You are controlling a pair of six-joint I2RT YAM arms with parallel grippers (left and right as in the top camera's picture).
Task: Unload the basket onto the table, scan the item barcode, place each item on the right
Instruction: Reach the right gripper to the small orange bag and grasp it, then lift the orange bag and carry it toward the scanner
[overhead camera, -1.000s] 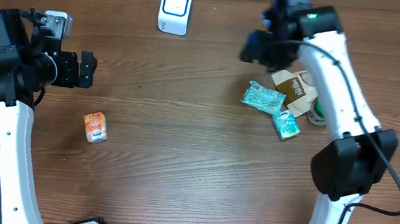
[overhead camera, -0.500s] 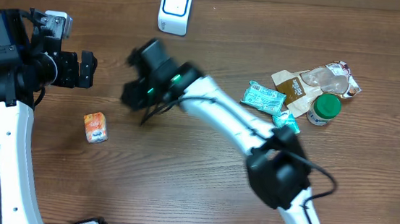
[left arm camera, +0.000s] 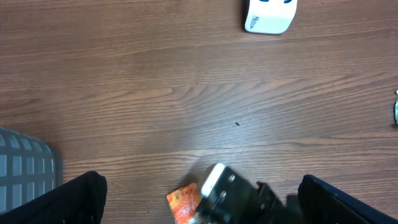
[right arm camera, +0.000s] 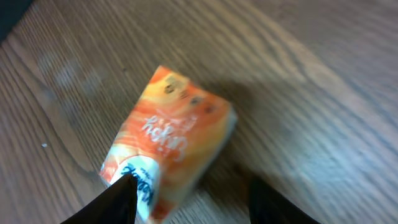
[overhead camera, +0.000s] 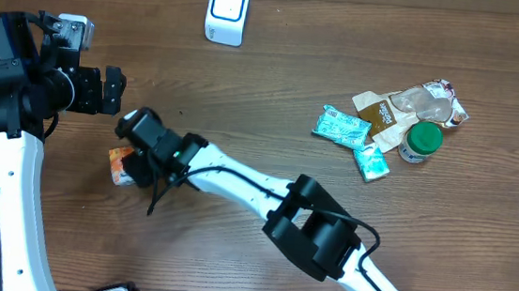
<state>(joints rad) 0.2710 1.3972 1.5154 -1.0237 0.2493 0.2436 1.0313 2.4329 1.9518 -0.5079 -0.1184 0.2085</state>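
- The orange carton (overhead camera: pixel 123 166) is left lying on its side on the table (overhead camera: pixel 273 100), well apart from the scanner (overhead camera: pixel 227 12), left of it and nearer the robot, so no barcode can be read there
- The right gripper (right arm camera: pixel 194 200) is set over the carton with fingers spread astride one end; no pinch is seen, so a grasp is judged to be in preparation
- The left gripper (overhead camera: pixel 113 91) is held wide apart and empty, left of the scanner, probably to be kept clear
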